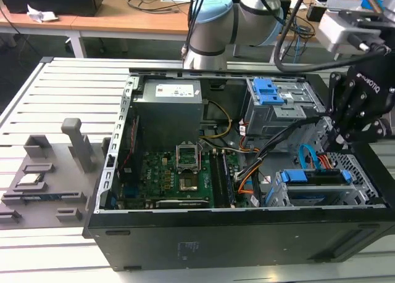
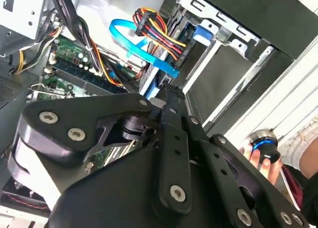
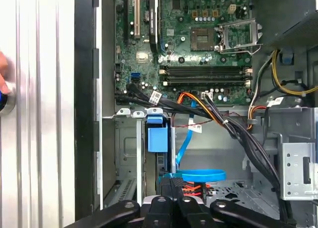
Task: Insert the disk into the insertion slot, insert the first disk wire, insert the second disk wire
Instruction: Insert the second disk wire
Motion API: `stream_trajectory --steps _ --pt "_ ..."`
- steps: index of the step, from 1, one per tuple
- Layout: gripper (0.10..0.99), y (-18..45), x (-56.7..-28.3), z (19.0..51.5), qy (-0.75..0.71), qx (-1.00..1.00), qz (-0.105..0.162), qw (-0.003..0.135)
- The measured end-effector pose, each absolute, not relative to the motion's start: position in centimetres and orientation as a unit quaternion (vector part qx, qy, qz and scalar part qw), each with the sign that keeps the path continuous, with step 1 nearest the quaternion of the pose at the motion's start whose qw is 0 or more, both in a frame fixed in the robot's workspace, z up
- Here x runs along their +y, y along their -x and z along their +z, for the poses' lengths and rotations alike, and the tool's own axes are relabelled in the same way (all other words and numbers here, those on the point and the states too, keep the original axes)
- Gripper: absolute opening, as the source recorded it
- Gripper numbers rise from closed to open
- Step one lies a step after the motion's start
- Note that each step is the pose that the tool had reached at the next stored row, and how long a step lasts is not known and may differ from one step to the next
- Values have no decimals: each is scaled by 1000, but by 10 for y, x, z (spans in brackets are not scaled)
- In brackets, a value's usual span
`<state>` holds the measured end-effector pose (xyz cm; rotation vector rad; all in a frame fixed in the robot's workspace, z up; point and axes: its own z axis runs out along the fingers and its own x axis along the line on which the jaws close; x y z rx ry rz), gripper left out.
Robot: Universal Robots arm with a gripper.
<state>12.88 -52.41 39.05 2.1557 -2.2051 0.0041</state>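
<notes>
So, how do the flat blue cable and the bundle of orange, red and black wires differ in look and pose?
The flat blue cable is a single ribbon of one colour; the wire bundle is several thin round strands, orange, red, yellow and black. The blue cable curves in a wide loop, while the bundle fans out from a black connector in a short bend. Both run to the same end of the disk, near the gripper.

Blue-framed disk (image 1: 315, 183) seated in the perforated grey insertion slot (image 1: 364, 172), looped blue second disk wire (image 1: 307, 157) just above
</notes>
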Motion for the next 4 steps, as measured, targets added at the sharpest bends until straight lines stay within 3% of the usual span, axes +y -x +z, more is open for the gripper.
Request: stream_trajectory --steps 4 --pt "106 -129 -524 391 -699 -715 1 28"
